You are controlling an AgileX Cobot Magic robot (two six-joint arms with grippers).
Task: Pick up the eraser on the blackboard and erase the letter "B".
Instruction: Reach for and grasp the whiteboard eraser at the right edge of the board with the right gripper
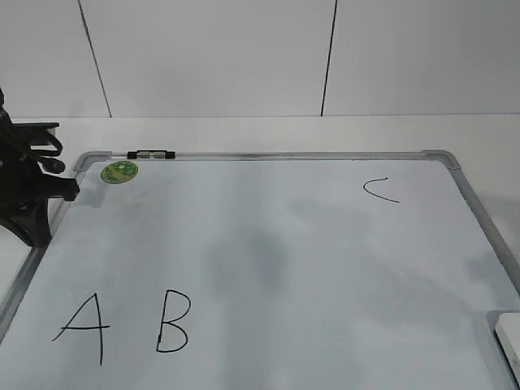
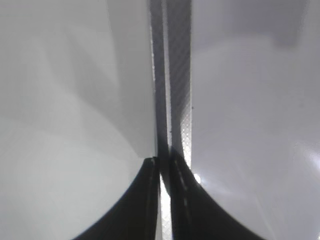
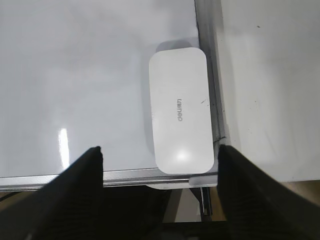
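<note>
So far nothing of the task is done, as I read it: the hand-drawn black marker letter "B" sits whole and unsmudged near the front left of the large white dry-erase blackboard with its silver-grey metal frame, just right of the black letter "A", with the small curved "C" well apart toward the far right

The white rounded-rectangular plastic eraser lies flat on the board in its near right corner, its long side against the frame; in the exterior view only a sliver of it shows at the lower right edge

My right claw hovers above it, spread wide and holding nothing, its dark fingers standing either side of the eraser's near end and not touching it

My left claw is pressed together with nothing between its tips, over the board's left frame rail

Left to do, in my judgement: lower, grasp the eraser, carry it across to the "B" and wipe without catching the "A" beside it
</note>
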